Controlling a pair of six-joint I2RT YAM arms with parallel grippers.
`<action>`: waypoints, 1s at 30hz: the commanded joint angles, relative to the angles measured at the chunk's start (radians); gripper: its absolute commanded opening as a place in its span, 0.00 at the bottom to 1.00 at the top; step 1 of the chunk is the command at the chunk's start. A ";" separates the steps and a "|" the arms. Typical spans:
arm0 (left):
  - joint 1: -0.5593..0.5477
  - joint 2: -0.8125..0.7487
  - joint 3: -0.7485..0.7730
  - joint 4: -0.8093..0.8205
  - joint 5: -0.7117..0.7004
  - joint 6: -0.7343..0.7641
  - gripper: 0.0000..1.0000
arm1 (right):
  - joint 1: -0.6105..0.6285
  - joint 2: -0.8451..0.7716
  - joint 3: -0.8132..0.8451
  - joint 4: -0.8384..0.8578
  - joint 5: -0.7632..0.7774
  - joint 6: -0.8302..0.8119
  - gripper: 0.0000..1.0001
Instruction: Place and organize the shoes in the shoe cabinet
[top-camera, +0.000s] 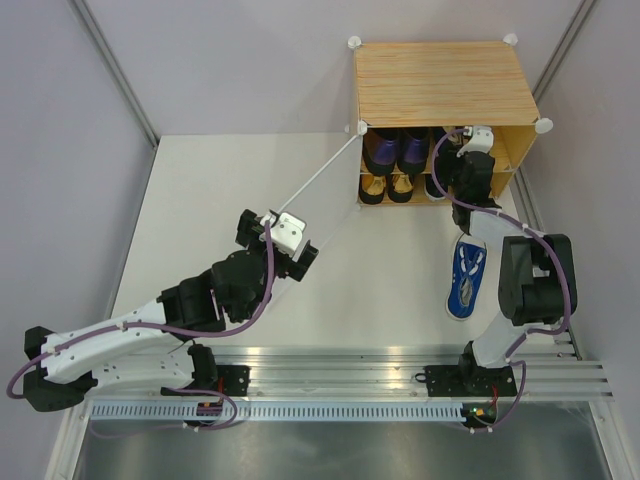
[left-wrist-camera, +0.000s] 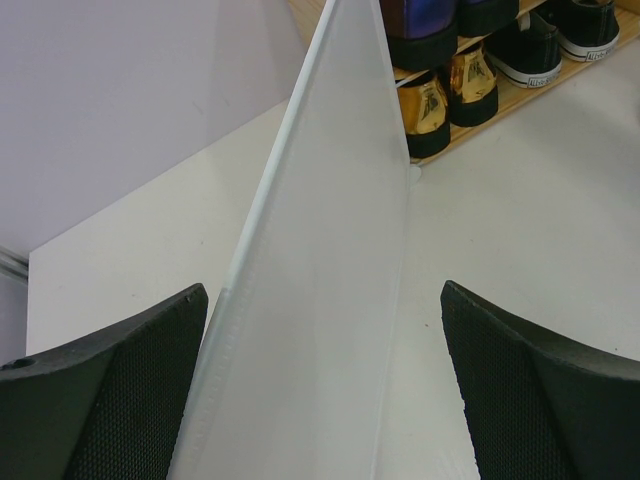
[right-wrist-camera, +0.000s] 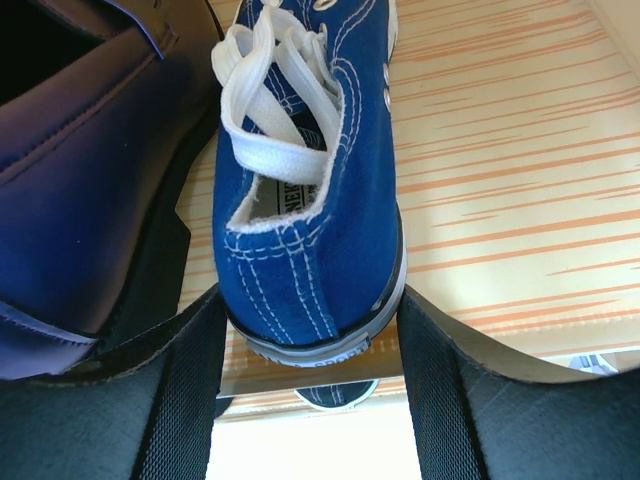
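Top view: the cabinet (top-camera: 440, 85) is noted at 1 o'clock on the table (top-camera: 230, 200), with its door (top-camera: 325, 180) swung open toward 7 o'clock. The left gripper (top-camera: 283, 237) is placed at the door's free edge. The right gripper (top-camera: 468, 142) is reached into the right end of the upper shelf. Purple shoes (top-camera: 395, 150) are seen on the upper shelf at its left, and gold shoes (top-camera: 388, 188) directly below on the lower shelf. A loose sneaker (top-camera: 465, 280) is lying on the table at 4 o'clock, in front of the cabinet and beside the right arm.

Left wrist view: the door (left-wrist-camera: 320, 280) is seen edge-on between widely spread fingers (left-wrist-camera: 120, 390); nothing is grasped, and a clear gap is recorded on the right side. Gold shoes (left-wrist-camera: 440, 100) appear at 1 o'clock, with black shoes (left-wrist-camera: 545, 45) beside them on the same shelf.

Right wrist view: the heel of the held sneaker (right-wrist-camera: 310, 200) is clamped between the fingers (right-wrist-camera: 180, 400). Its sole is rested on the wood shelf, and a purple shoe (right-wrist-camera: 90, 180) is pressed alongside at 9 o'clock.
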 joint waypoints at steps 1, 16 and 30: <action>0.005 0.009 0.030 0.000 0.004 0.021 1.00 | 0.011 0.027 0.061 0.066 -0.097 0.021 0.36; 0.010 0.013 0.030 0.002 0.005 0.021 1.00 | 0.014 0.082 0.132 0.031 -0.142 0.036 0.52; 0.011 0.008 0.032 -0.001 0.005 0.021 1.00 | 0.029 0.033 0.087 -0.009 -0.105 0.004 0.88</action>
